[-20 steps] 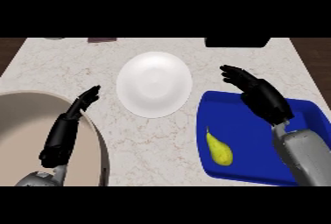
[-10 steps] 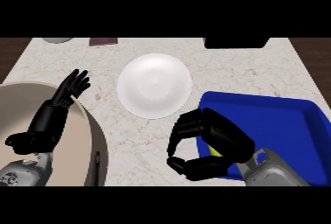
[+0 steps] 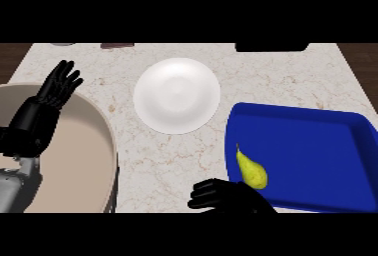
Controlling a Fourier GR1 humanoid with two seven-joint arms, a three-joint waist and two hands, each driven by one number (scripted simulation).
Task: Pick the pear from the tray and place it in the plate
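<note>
While the pear point(image 3: 252, 171) lies untouched near the blue tray's point(image 3: 317, 150) left edge, white plate point(image 3: 176, 95) sits apart up-left; right hand point(image 3: 225, 196) curled, holding nothing, just beside it; left hand point(image 3: 59, 85) rests open; pear likely light, smooth, roll-prone — grasp round the belly.

The left hand point(image 3: 57, 86), at the upper left of the frame, is matte black all over, with slim segmented fingers and a blocky black wrist section that runs into a pale grey forearm point(image 3: 13, 182) with a rounded casing at the left edge. The right hand point(image 3: 225, 196), at the lower middle of the frame, is the same plain black, showing as a rounded knuckled mass with a faint sheen. No cables, screws or markings can be made out on either.
</note>
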